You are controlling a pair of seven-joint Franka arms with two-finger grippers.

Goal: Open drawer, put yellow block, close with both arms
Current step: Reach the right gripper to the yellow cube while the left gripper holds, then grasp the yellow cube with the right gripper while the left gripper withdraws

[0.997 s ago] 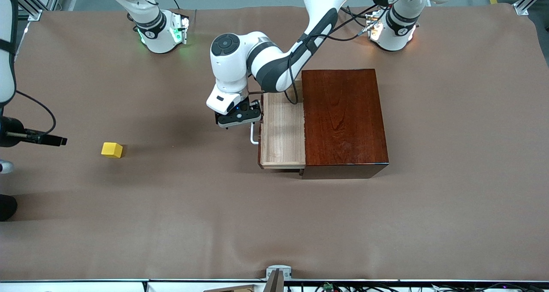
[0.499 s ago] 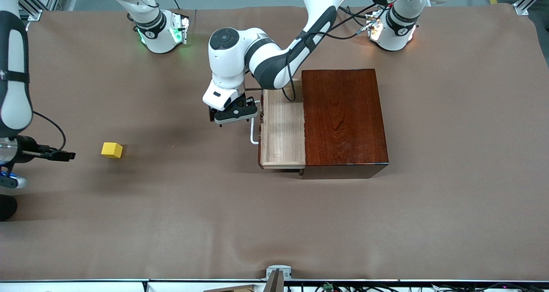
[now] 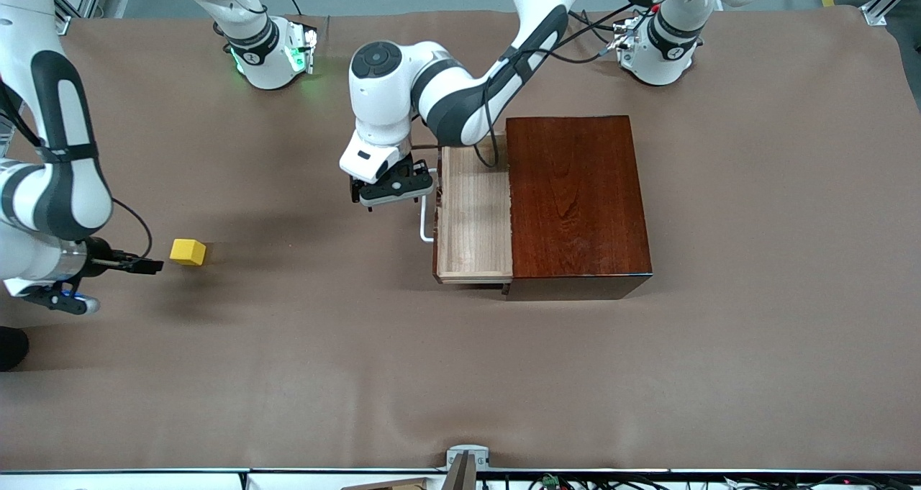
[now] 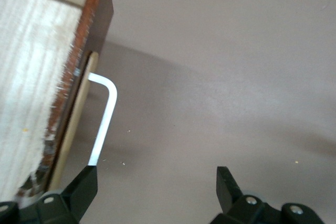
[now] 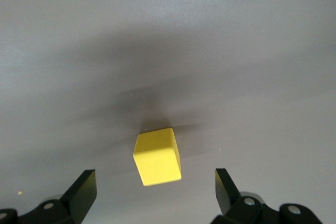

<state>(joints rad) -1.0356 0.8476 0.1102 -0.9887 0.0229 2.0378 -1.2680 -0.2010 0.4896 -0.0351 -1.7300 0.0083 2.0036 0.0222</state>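
The counter (image 3: 460, 375) is covered in brown, and the part closest to the front camera has nothing on it.

A little farther from the camera sits the yellow block (image 3: 188, 252). It rests flat on the counter, toward the right arm's end, well apart from the wooden box. It is out in the open, so it looks easy to reach and pick up.

The right end effector (image 3: 147, 265) is just beside the block. In the right wrist view the block (image 5: 157, 157) lies between the two black fingers (image 5: 83, 191), which are wide apart and do not touch it. The right end effector holds nothing. I think it is getting ready to go down around the block and squeeze it.

About as far from the camera is the mahogany box (image 3: 575, 202), toward the left arm's end. The drawer (image 3: 475, 216) is pulled out of it, and its pale wood tray has nothing in it. It is open so the block can go inside. The white handle (image 3: 426, 224) sticks out from the drawer's front.

The left end effector (image 3: 392, 191) is over the counter just in front of the drawer, next to the handle. In the left wrist view its fingers (image 4: 82, 190) are spread apart, and the handle (image 4: 105, 119) is not gripped. It holds nothing. The opening step looks done, and this arm seems to wait.

Farthest from the camera stand the two arm bases.
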